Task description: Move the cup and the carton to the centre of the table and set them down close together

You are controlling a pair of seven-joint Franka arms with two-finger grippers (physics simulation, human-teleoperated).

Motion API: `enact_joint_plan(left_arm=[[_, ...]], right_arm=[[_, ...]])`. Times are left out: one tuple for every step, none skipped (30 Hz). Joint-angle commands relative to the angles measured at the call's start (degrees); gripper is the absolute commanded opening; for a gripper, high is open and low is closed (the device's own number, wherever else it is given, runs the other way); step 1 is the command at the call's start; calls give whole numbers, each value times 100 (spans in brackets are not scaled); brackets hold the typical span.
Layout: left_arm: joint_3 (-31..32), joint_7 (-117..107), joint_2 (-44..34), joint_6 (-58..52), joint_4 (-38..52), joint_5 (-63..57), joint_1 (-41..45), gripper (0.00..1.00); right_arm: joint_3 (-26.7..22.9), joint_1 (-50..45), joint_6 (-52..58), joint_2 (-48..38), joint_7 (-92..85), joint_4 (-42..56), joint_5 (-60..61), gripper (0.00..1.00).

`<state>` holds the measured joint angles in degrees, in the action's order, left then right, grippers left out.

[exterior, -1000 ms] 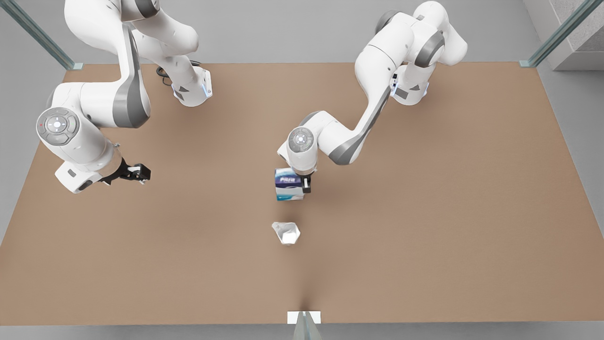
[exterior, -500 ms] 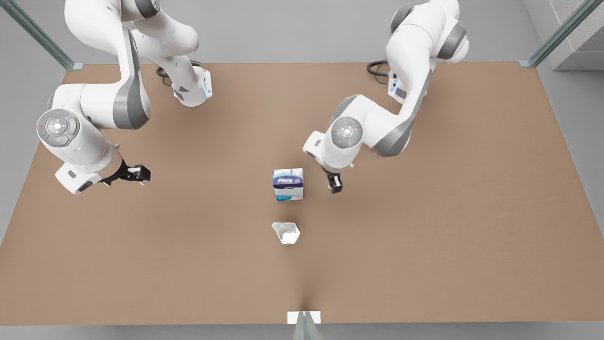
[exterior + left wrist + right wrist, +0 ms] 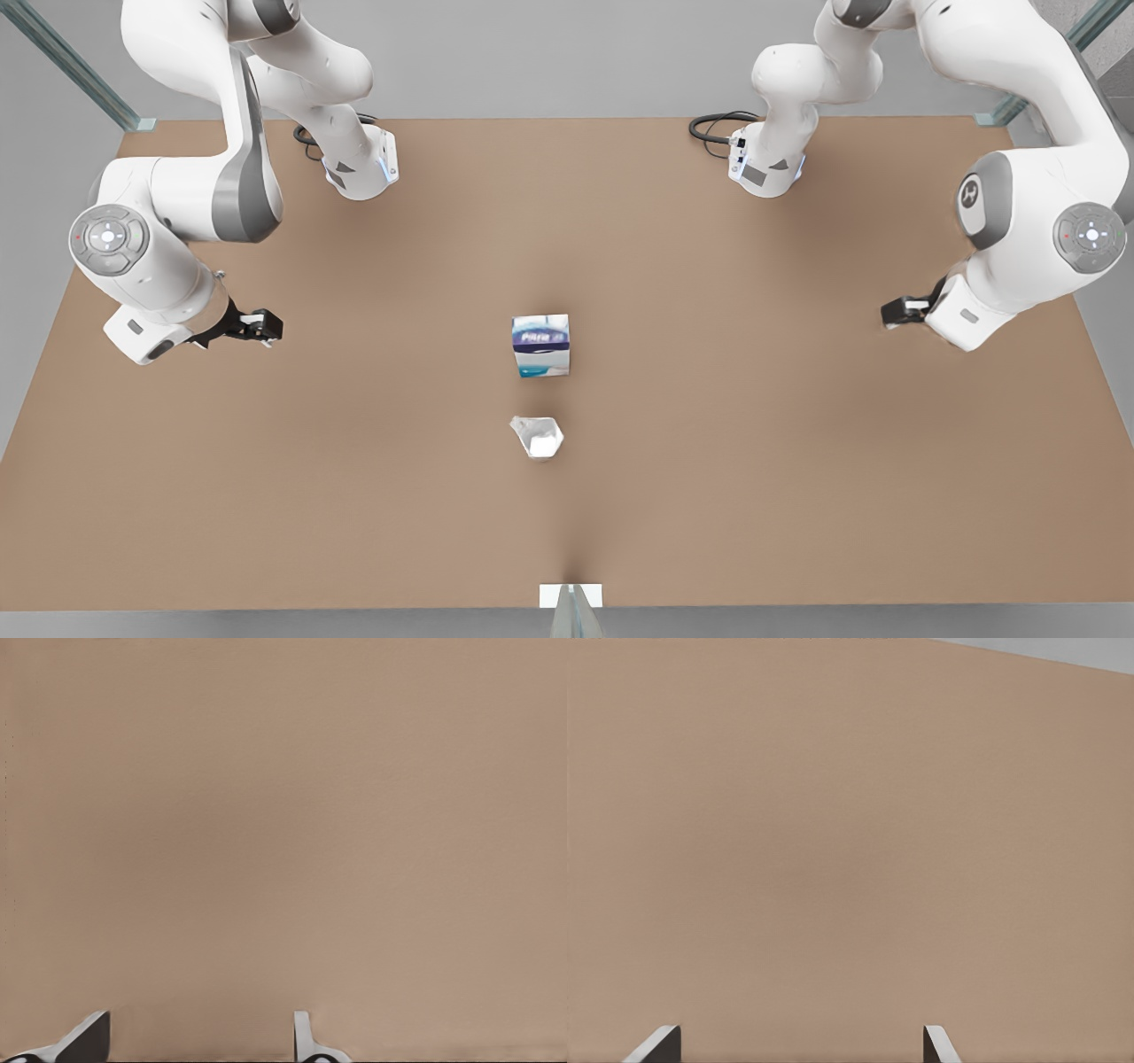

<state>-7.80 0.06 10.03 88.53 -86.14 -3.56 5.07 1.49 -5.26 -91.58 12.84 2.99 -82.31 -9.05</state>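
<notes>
The carton (image 3: 541, 346), white with blue and teal print, stands upright near the middle of the brown table (image 3: 762, 461). The pale faceted cup (image 3: 537, 437) sits just in front of it, a small gap between them, and no gripper touches either. One arm's gripper (image 3: 262, 325) hangs at the front view's left, the other arm's gripper (image 3: 897, 310) at the front view's right, both far from the two objects. In the wrist views my left gripper (image 3: 195, 1038) and my right gripper (image 3: 799, 1041) are open over bare tabletop.
Both arm bases stand at the table's far edge with black cables (image 3: 714, 129) beside them. A white bracket (image 3: 570, 595) sits at the middle of the near edge. Metal posts (image 3: 80, 75) rise at the far corners.
The arm at the front view's right let go of the carton and swung back far to the right. The carton stays where it was set. The other arm and the cup have not moved.
</notes>
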Motion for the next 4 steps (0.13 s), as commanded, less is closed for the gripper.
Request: enact_joint_plan(left_arm=[[-2, 11, -9, -19, 9, 83, 47, 100], [-29, -269, -9, -257, 97, 233, 91, 100], [-2, -815, -1, -371, 123, 242, 100, 100], [24, -797, -1, -415, 124, 233, 47, 100]], right_arm=[[0, -1, 0, 0, 0, -5, 0, 100], [0, -1, 0, 0, 0, 4, 0, 100], [0, -1, 0, 0, 0, 4, 0, 100], [0, -1, 0, 0, 0, -5, 0, 100]])
